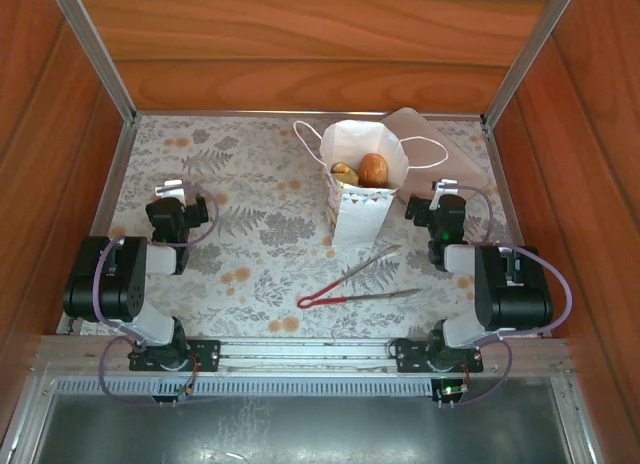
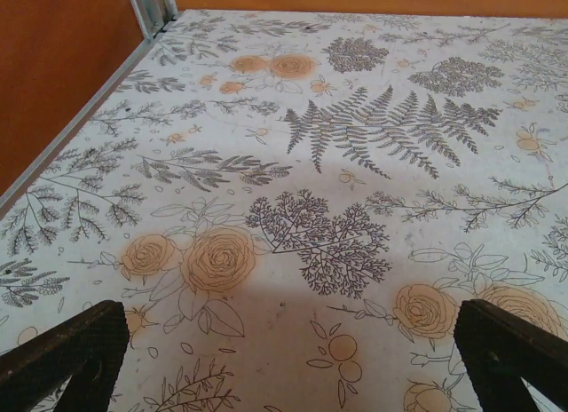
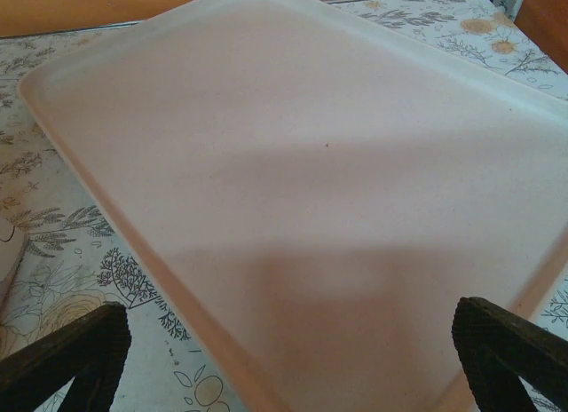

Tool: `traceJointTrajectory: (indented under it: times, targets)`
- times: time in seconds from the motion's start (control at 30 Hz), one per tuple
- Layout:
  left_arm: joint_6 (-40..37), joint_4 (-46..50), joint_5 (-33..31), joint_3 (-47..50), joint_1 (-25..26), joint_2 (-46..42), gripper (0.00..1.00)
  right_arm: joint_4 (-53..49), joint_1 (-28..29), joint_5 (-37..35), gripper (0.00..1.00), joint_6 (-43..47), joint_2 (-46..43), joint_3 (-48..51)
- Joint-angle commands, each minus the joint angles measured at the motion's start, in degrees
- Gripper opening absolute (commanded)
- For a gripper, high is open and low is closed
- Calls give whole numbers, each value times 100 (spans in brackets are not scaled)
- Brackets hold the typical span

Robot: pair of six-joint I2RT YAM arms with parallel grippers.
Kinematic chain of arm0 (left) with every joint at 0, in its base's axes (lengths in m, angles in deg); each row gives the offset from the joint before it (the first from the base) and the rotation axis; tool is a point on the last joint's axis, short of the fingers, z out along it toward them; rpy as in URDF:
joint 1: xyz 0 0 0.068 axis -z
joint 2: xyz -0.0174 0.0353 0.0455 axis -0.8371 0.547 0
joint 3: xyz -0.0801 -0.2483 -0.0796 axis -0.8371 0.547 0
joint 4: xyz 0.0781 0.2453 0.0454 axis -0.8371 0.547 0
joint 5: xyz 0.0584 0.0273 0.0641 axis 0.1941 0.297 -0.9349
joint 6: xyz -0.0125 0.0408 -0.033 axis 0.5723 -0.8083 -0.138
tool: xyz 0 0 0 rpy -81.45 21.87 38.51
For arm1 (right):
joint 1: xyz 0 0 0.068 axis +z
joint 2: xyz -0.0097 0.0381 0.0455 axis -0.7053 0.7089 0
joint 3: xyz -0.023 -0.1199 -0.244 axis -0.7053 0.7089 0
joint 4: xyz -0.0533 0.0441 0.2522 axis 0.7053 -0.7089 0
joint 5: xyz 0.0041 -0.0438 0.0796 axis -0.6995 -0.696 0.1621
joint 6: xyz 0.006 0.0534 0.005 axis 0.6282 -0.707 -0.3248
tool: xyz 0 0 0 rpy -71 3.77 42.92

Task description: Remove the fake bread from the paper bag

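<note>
- Top view: I am looking down on the paper bag (image 1: 360, 192), which is standing upright at the far middle of the table, mouth open toward the camera. The fake bread (image 1: 373, 168) is sitting inside near the top: one round golden-brown roll is showing plainly, and a paler piece is lying beside it on the left. I cannot tell what is lying deeper.
- My left gripper (image 1: 168, 196) is hanging over the floral cloth (image 1: 250, 184), well apart from the bag. My right gripper (image 1: 440, 198) is hanging just beside the bag's right wall. Both are carrying nothing.
- Red-handled tongs (image 1: 355, 284) are lying near the bag's front.
- Left wrist view: my fingers (image 2: 62, 354) are standing at the frame's lower corners, spread wide, with bare cloth between them.
- Right wrist view: my fingers (image 3: 67, 359) are spread equally wide, pointing over the beige tray (image 3: 293, 163), which is lying flat behind and to the right of the bag.
- Judgement: I am reckoning the right arm is the better placed. The bag is light and could be tipping, so I am planning a descent straight through the mouth onto the round roll, keeping clear of the cord handles (image 1: 310, 139), with the left arm steadying the wall if needed.
</note>
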Motion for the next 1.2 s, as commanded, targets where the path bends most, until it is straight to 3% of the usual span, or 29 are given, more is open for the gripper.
traceJointTrajectory:
  times: [0.0,1.17]
  targets:
    - [-41,-144,-38,-89,0,44,100,138,-45,-13,100,66,73,-115]
    - [15,-145,-141,2,5,-176,100,65,-43,-163,100,-9,-41,-111]
